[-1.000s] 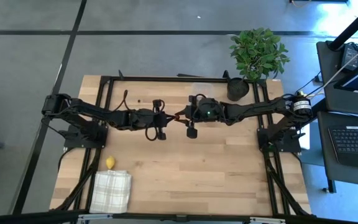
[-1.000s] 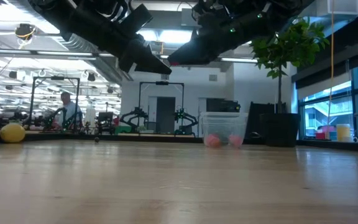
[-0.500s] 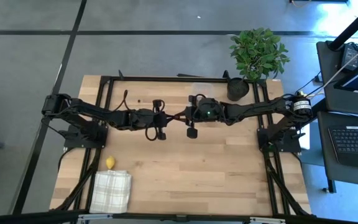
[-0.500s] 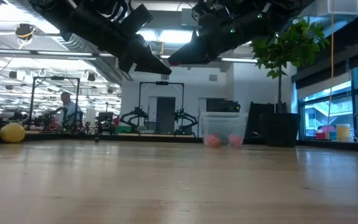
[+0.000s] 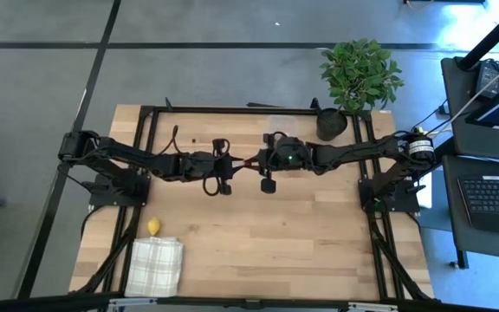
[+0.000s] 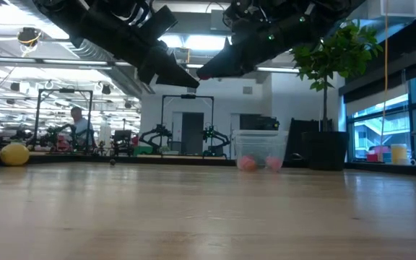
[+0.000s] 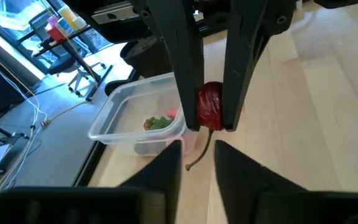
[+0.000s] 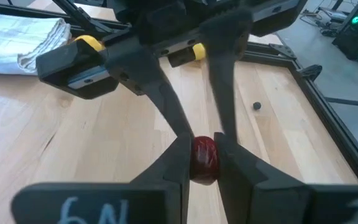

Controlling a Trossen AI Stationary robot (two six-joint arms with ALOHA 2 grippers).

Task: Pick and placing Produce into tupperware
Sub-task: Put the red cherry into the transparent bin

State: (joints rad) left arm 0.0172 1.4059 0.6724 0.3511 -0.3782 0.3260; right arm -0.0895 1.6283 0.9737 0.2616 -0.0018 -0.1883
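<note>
Pinching a small red fruit (image 8: 204,159) between my right gripper (image 8: 204,163) fingers, I hold it up in the air above the middle of the wooden table (image 5: 258,243); the fingers press on both sides of the fruit, which has a thin dark stem hanging below it in the left wrist view. My left gripper (image 7: 196,158) faces the right one tip to tip, just beside the same fruit, with its fingers a narrow gap apart and not visibly touching it. Both of my arms stretch in from opposite sides and meet over the table's centre, well above the surface, as the low view shows. Beyond the grippers, towards the far edge of the table, stands the clear tupperware (image 7: 143,115), with a red piece and a green bit (image 7: 160,122) lying inside it; in the low view two pinkish pieces show through its wall. Just beside it, at the far right corner, is a black pot with a green plant (image 5: 359,74). Near the left front of the table lies a yellow lemon (image 5: 153,227), and just beside that a white checked cloth (image 5: 155,265). One tiny dark berry (image 8: 257,106) sits alone on the wood.
</note>
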